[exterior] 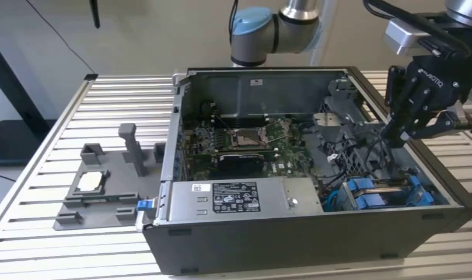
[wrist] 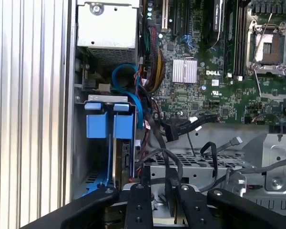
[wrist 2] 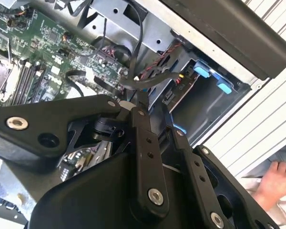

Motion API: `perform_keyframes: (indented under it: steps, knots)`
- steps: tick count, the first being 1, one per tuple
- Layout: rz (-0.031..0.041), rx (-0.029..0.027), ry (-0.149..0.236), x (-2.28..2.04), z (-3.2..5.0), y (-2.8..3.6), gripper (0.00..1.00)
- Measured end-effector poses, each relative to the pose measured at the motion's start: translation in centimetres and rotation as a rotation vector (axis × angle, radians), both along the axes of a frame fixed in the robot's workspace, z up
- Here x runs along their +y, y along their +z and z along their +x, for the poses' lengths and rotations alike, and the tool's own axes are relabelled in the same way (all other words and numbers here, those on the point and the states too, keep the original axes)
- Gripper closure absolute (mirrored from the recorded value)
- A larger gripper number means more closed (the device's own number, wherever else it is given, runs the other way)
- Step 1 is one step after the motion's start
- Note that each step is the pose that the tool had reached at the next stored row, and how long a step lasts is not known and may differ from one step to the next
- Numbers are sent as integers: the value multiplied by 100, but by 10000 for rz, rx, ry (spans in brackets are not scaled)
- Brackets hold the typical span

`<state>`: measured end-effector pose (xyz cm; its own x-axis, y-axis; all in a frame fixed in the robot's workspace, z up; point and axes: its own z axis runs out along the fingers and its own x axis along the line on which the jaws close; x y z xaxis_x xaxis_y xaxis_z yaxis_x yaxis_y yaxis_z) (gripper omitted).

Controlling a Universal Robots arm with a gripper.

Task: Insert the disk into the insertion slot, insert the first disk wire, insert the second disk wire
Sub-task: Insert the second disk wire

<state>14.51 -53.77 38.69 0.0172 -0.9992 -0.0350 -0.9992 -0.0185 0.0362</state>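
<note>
My gripper (exterior: 398, 139) hangs inside the open computer case (exterior: 298, 233) at the exterior view's right, above the tangle of black cables. Its fingers stand close together in both wrist views (wrist 2: 150, 109) (wrist: 159, 187), pinched on a black disk wire (wrist 2: 139, 90) that runs up from the fingertips. The insertion slot (exterior: 385, 192), a grey bay with blue tabs (wrist: 109, 126), sits in the case's near right corner, just in front of the gripper. The disk shows in the second wrist view.
A green motherboard (exterior: 244, 140) fills the case floor, with a grey power supply (exterior: 236, 195) at the front. A grey fixture tray with upright posts (exterior: 95, 186) lies on the slatted table (exterior: 33, 245). A person's hand (wrist 2: 276, 179) rests beside the case.
</note>
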Motion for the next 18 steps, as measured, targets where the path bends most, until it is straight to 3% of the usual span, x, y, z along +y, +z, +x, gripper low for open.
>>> perform_keyframes:
  steps: [6, 11, 16, 18]
  knots:
    - [-1, -108, -2, 31, -88, 30, 73]
    - [1, -244, -1, 75, -202, 30, 73]
    - [0, -381, 1, 144, -296, 30, 73]
    - [-13, -388, 0, 170, -323, 27, 73]
